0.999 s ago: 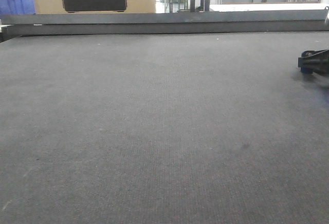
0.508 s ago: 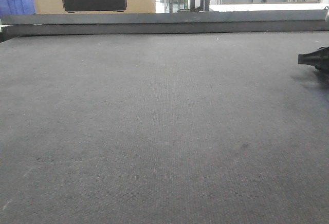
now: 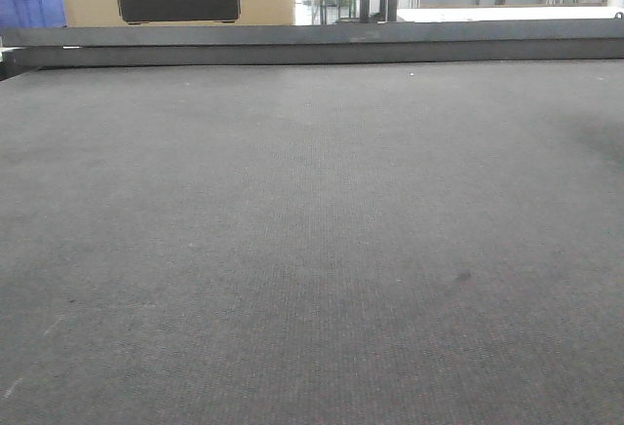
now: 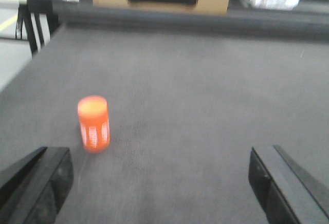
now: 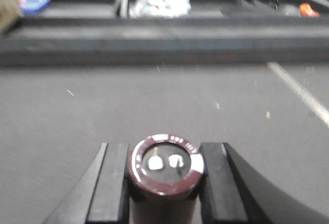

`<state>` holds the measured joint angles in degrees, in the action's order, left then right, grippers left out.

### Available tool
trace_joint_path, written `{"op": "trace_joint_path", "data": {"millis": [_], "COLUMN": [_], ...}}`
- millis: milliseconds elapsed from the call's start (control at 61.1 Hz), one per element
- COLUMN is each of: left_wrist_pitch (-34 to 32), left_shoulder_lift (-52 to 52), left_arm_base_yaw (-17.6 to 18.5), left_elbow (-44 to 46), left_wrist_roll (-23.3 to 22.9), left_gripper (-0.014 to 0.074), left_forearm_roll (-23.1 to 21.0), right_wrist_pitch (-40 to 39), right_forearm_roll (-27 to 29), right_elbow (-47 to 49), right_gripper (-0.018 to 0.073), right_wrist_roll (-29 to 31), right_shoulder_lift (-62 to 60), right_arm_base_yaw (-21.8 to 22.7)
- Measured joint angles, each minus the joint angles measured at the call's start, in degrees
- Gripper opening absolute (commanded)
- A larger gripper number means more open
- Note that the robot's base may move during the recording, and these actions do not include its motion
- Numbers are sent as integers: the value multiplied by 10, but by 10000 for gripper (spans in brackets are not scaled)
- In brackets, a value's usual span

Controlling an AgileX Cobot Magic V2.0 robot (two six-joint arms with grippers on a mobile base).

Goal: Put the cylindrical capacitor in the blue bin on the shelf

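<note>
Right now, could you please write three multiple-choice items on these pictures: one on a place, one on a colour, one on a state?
1. Where is the cylindrical capacitor?
A) loose on the mat
B) between the fingers of the right tool
C) in a cardboard box

2. What colour is the small upright cylinder in the left wrist view?
A) orange
B) green
C) white

3. How is the left tool?
A) shut on the cylinder
B) shut on nothing
C) open

Answers: 1 B, a finger flanks each of its sides closely; 2 A, its body is bright orange; 3 C, its fingers stand far apart with bare mat between them.
</note>
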<state>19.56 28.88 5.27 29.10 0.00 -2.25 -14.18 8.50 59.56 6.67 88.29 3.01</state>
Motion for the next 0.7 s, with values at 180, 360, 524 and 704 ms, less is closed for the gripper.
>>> {"op": "trace_joint_path", "data": {"millis": [180,360,524,704], "left_wrist_pitch": [-116,-280,-443,-501], "left_shoulder_lift": [59,182,339,481], "left_arm_base_yaw": [0,0,0,0], "left_elbow": [-80,-99,-94,-33], "left_wrist_roll": [0,0,0,0], "left_gripper": [601,601,601,601], "left_forearm_roll": [0,-18,-53,-66], "right_wrist_pitch": [87,120,129,142], "right_forearm_roll": [0,0,0,0], "right_elbow": [0,0,0,0], "right_gripper": [-81,-81,-81,-81], "right_wrist_roll": [0,0,0,0], "right_shoulder_lift": [-91,-138,-156,-158], "right_arm_base_yaw": [-28,-51,-58,-58]}}
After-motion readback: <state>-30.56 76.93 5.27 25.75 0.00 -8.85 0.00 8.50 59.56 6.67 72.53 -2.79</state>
